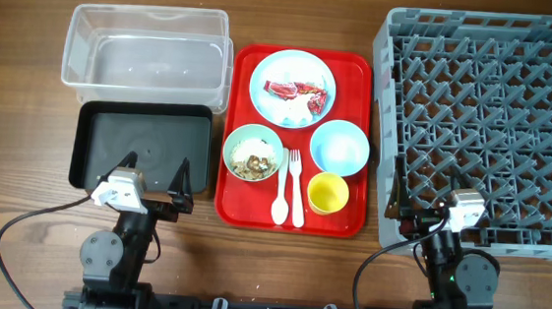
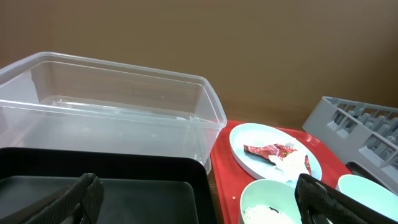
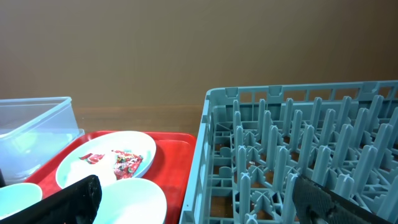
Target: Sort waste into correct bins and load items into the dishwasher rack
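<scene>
On red tray (image 1: 358, 68), spoon (image 1: 280, 186) and fork (image 1: 296, 194) parallel, long axes front-to-back, tines far, both arms' jaws spread.

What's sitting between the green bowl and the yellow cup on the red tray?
The white spoon and fork lie side by side between the green bowl and yellow cup, on the red tray. The overhead view shows this.

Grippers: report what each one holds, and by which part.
Nothing is held. The left gripper is open over the black tray. The right gripper is open over the dishwasher rack. Nothing sits between either pair of fingers.
</scene>
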